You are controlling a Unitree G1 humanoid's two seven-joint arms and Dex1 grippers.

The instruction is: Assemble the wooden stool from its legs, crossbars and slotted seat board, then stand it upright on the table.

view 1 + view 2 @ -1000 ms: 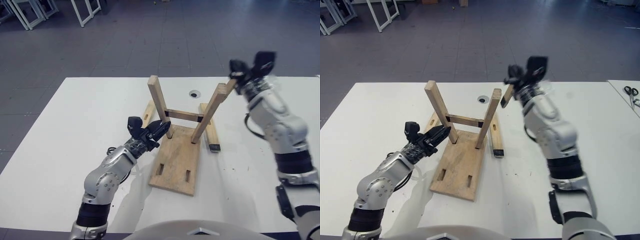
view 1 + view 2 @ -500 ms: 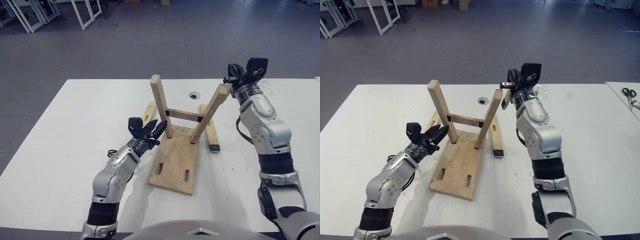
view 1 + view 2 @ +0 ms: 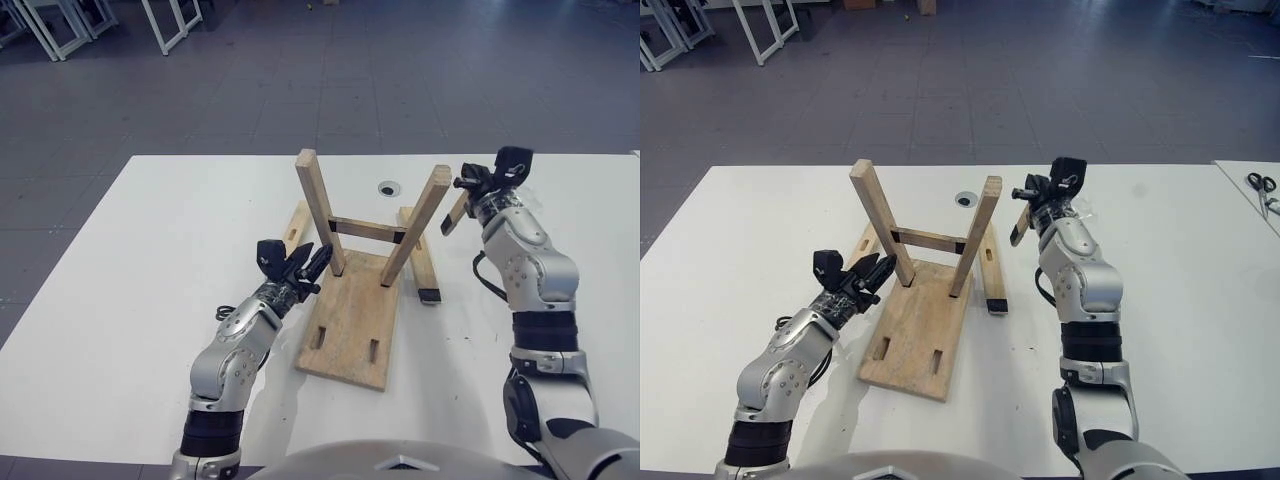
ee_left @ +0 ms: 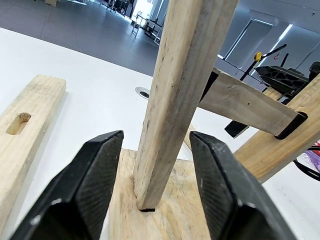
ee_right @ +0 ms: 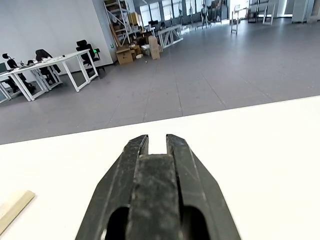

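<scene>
stiff, light leg (image 3: 320, 210): i'd grip low by the seat board (image 3: 350, 330); left gripper (image 3: 311, 262) wide, right gripper (image 3: 470, 186) clamping a crossbar (image 3: 455, 213).

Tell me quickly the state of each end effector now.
Left end effector: open, one finger on each side of a stool leg, not gripping it.
Right end effector: closed, holding a short wooden crossbar.

place: lab or workshop hall | cues: grey tiled floor (image 5: 225, 60), white tables (image 5: 55, 60), office chairs (image 5: 82, 46), shelving racks (image 5: 118, 15)
</scene>
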